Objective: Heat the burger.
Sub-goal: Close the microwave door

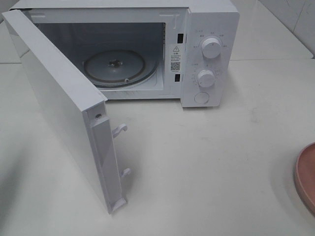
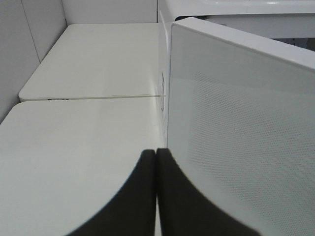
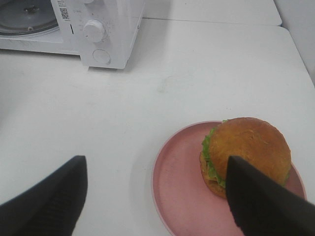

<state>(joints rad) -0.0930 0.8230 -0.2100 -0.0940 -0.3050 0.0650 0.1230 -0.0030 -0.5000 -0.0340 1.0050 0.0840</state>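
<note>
Both grippers showed clearly: the left gripper had its fingers pressed together beside the open microwave door, while the right gripper hung spread wide above the burger on the pink plate at the worktop's right edge.

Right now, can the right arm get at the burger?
Probably yes. The right gripper hangs open above the pink plate, one finger over the burger; nothing sits between them.
</note>
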